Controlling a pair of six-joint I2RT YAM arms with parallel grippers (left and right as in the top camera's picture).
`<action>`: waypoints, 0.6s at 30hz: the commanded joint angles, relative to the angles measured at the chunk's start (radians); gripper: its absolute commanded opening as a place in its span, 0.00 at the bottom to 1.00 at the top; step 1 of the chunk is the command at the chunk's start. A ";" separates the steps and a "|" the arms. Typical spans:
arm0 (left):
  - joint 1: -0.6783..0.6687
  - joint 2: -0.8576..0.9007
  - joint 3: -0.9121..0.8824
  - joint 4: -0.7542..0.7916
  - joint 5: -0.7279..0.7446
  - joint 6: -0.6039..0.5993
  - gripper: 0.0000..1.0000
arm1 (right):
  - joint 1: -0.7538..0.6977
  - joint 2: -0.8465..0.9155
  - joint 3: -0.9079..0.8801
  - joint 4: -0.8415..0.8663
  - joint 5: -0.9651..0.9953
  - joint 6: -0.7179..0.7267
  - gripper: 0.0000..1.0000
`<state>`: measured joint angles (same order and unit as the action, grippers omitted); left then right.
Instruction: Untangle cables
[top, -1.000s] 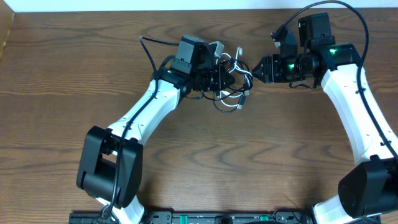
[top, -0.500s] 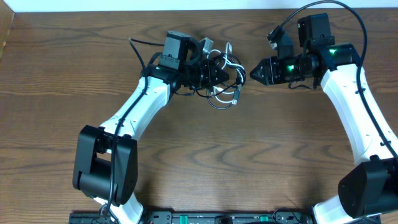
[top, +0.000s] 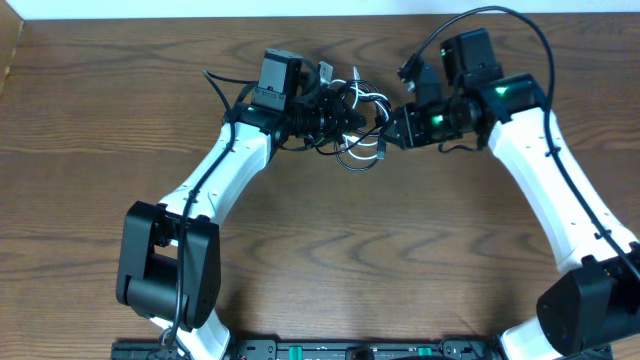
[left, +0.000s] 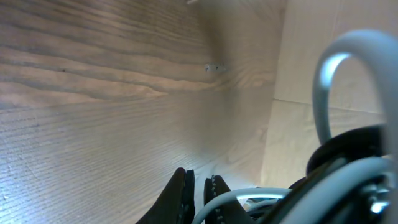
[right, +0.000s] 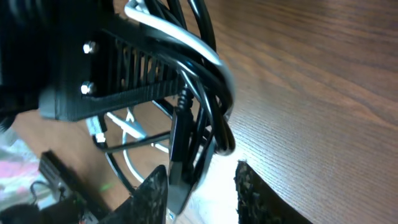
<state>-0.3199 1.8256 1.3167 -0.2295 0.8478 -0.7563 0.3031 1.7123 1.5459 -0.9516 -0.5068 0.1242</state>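
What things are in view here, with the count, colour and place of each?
black cable: one, black, in the tangle around the left fingers.
white cable: one, white, in the same tangle.
table: one, brown wood, under everything.
left arm: one, white and black, from the near edge.
right arm: one, white and black, from the near edge.
left fingers: two, black, closed, inside the tangle.
right fingers: two, black, apart, at the tangle.

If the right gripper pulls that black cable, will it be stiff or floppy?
Probably floppy: the black cable hangs in loose curved loops. It likely won't slide out cleanly, being looped with the white cable at the left gripper. Thin and seemingly light, so a tug may drag both cables along.
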 joint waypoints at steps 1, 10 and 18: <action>-0.003 0.004 0.008 0.003 0.013 -0.013 0.07 | 0.031 -0.001 0.023 0.018 0.068 0.061 0.29; -0.022 0.004 0.008 0.002 0.013 -0.012 0.07 | 0.050 -0.001 0.023 0.110 0.071 0.124 0.14; -0.027 0.004 0.008 0.000 0.012 -0.012 0.08 | 0.053 -0.001 0.023 0.142 0.013 0.153 0.09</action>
<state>-0.3225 1.8256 1.3167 -0.2279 0.8219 -0.7788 0.3370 1.7123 1.5459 -0.8307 -0.4236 0.2527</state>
